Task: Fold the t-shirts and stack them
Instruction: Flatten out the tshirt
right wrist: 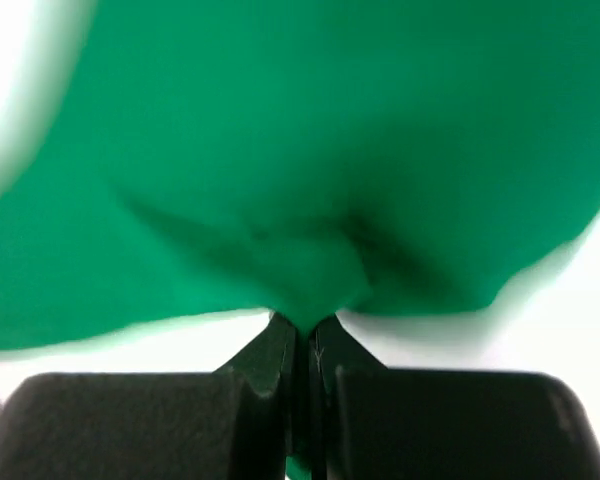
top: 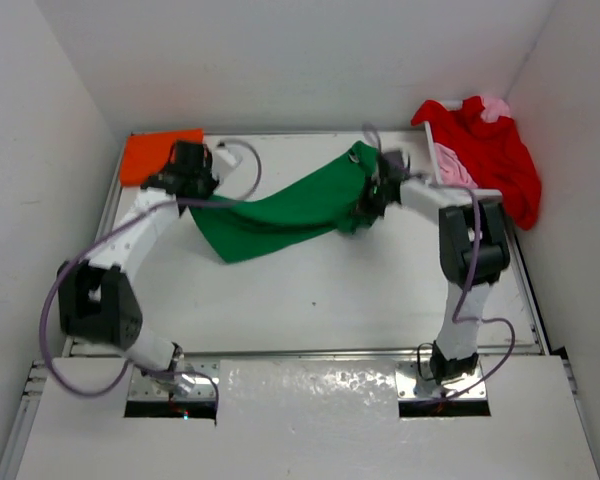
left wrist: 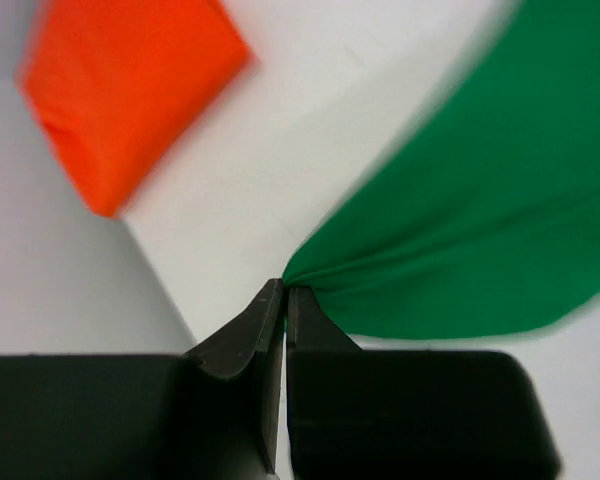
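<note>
The left gripper [left wrist: 283,289] and right gripper [right wrist: 298,323] each pinch the green t-shirt [top: 280,213], stretched between them across the upper middle.

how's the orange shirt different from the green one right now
The orange t-shirt is folded into a compact block; the green t-shirt is unfolded and stretched out. The orange t-shirt lies free in the far left corner of the table, while the green t-shirt is pinched by the left gripper and the right gripper, one at each end. Both are plain, single-colour cloth.
</note>
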Tool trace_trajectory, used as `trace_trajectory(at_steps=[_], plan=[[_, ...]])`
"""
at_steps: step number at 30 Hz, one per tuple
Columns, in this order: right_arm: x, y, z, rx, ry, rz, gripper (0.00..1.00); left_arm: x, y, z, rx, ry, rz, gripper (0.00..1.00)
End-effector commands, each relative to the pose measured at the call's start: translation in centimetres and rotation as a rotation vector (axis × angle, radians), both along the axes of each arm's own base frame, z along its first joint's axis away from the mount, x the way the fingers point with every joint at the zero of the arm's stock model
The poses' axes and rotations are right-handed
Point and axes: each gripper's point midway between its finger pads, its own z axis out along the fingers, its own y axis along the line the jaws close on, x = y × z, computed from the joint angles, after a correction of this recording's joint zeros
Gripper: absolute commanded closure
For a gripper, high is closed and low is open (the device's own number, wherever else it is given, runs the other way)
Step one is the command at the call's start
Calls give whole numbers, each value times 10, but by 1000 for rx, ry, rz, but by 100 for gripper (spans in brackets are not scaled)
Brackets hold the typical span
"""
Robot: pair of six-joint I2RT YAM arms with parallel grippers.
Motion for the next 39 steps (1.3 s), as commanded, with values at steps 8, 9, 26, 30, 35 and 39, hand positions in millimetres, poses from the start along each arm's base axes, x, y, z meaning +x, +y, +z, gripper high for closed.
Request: trace_trajectory(at_steps=[8, 9, 26, 30, 35, 39], plan=[[174, -137, 476, 122, -1161, -308, 100, 154, 11, 330, -273, -834, 52, 100], [168, -143, 462, 84, -1145, -325, 100, 151, 8, 340, -282, -865, 31, 100], [-28, -77, 192, -244, -643, 112, 100, 27, 10, 119, -97, -365, -105, 100], [-107, -60, 113, -253, -504, 156, 100, -27, 13, 32, -60, -146, -152, 100], [-197, -6, 33, -140, -294, 312, 100, -97, 31, -62, 35, 80, -155, 100], [-247, 13, 1, -125, -151, 498, 58, -123, 44, -85, 79, 138, -113, 100]])
